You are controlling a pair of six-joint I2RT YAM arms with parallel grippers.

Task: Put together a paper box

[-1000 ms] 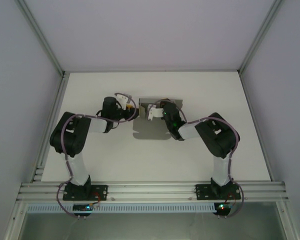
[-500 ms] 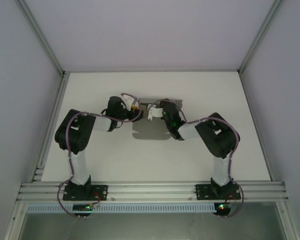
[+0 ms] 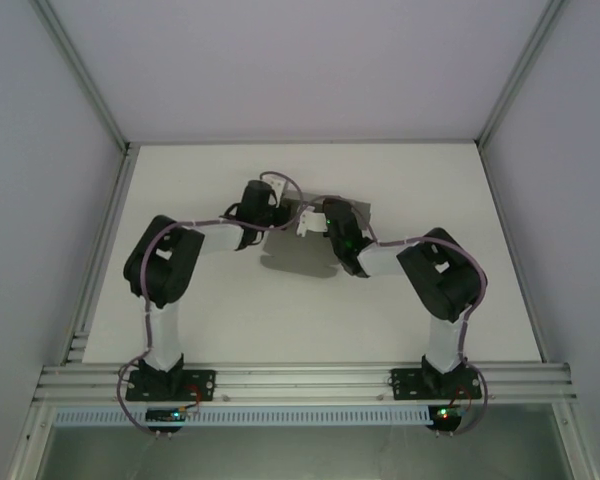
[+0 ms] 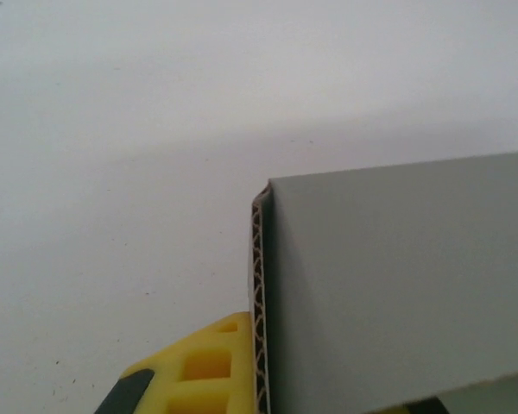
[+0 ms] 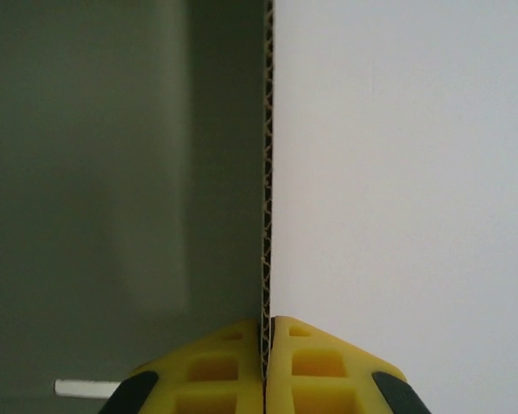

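Top cam: L arm (image 3: 158,270) rises from its base, elbow pushed out left, forearm swung in to the right, wrist at the far-left corner of the paper box (image 3: 298,255). R arm (image 3: 442,280) roughly mirrors it: elbow out right, forearm angled in-left, wrist over the box's far edge, right of centre. The two wrists are close together, nearly meeting.

Box is grey and sits mid-table (image 3: 460,200), a bit toward the far side, betw the two wrists. Near part looks flat on the surface.

L gripper (image 4: 261,384): closed on a panel edge. Its wrist cam shows one yellow finger (image 4: 198,375) tight against the corrugated edge. Grey panel face runs off right, other finger mostly hidden behind it.

R gripper (image 5: 267,341): pinched fully on a panel seen edge-on, both yellow pads (image 5: 319,362) touching the board. Grey face on its left, white surface on its right.
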